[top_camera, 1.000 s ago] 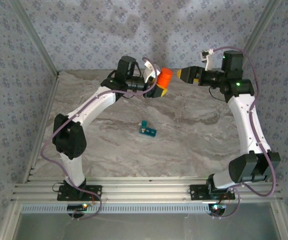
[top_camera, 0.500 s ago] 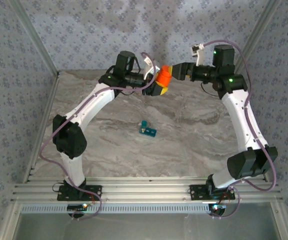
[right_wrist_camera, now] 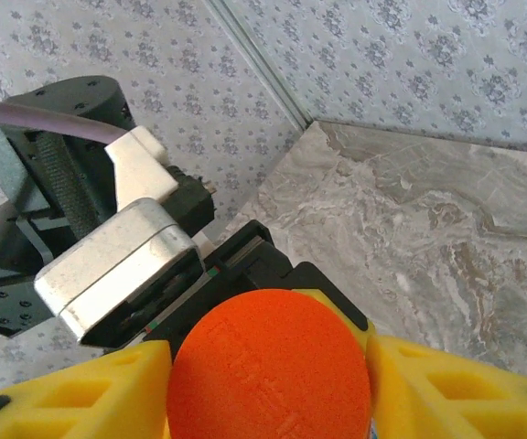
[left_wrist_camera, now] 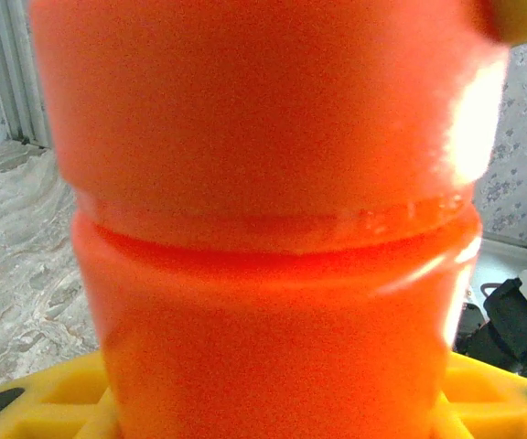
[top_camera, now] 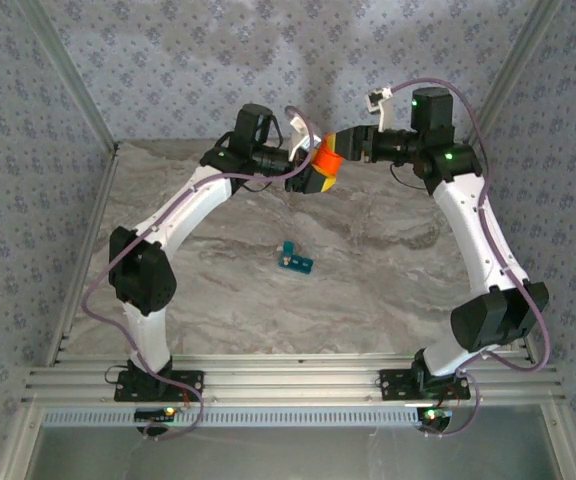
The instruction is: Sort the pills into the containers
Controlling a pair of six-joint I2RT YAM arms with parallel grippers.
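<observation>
An orange pill bottle point(top_camera: 326, 160) hangs in the air over the far part of the table, roughly upright. My left gripper point(top_camera: 313, 172) is shut on its body, and the bottle point(left_wrist_camera: 273, 229) towers between the yellow fingers point(left_wrist_camera: 44, 402). My right gripper point(top_camera: 340, 148) meets it from the right. Its yellow fingers point(right_wrist_camera: 71, 393) press both sides of the round orange cap point(right_wrist_camera: 268, 366). The teal containers box point(top_camera: 296, 261) lies on the marble table near the middle, apart from both grippers. The pills are hidden.
The marble table point(top_camera: 388, 270) is walled by patterned panels at the back and sides. The left arm's wrist and camera housing point(right_wrist_camera: 108, 265) sit just behind the cap, close to my right fingers.
My right gripper moved left from open air onto the bottle's cap and its fingers closed in on it. The left gripper kept the bottle in place.
</observation>
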